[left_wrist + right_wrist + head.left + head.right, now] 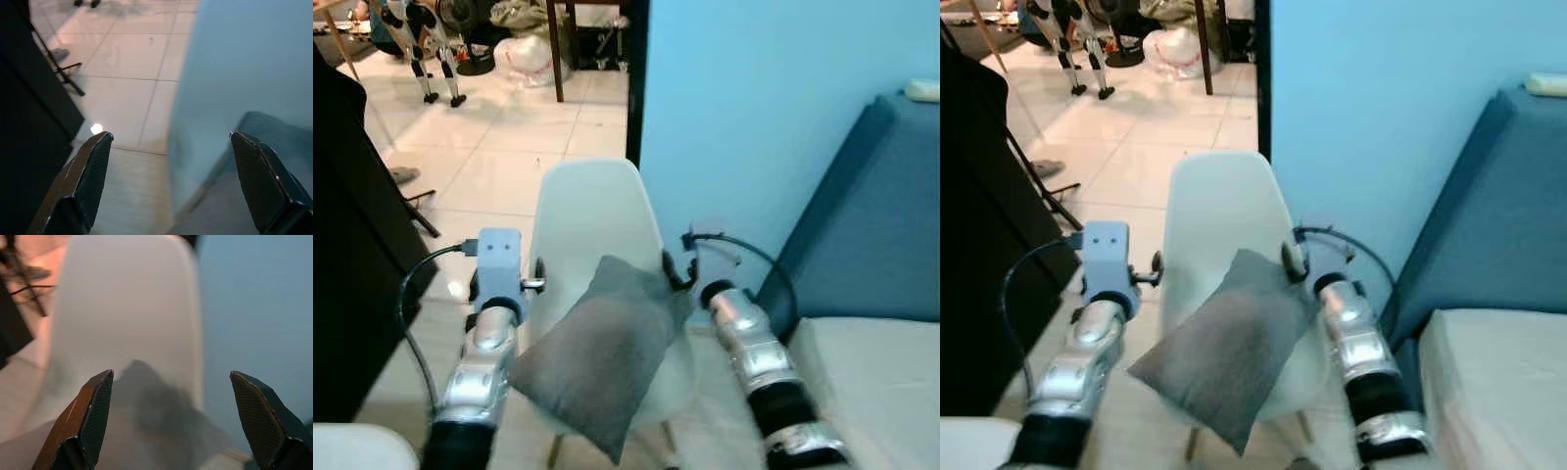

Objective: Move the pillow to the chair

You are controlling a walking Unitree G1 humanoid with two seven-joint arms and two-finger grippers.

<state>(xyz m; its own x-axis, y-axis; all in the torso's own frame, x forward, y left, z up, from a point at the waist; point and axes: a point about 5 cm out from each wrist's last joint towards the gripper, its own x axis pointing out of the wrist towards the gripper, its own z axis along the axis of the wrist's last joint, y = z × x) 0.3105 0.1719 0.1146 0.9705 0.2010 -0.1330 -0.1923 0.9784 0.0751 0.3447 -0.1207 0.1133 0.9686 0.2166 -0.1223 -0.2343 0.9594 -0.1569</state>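
Pillow [597, 348], soft and grey, lies tilted on the seat of the white chair [592, 211], one corner hanging over the front edge. Both arms reach toward it. The left gripper [171, 142] is beside the chair with its fingers spread wide. The right gripper [171, 377] faces the chair back, fingers spread too, holding nothing. A blue sofa [871, 235] stands close by.

Ahead you see light blue wall [754, 117], blue sofa [876, 245] right, white tiled floor [499, 147], plastic bags [533, 54] far off.
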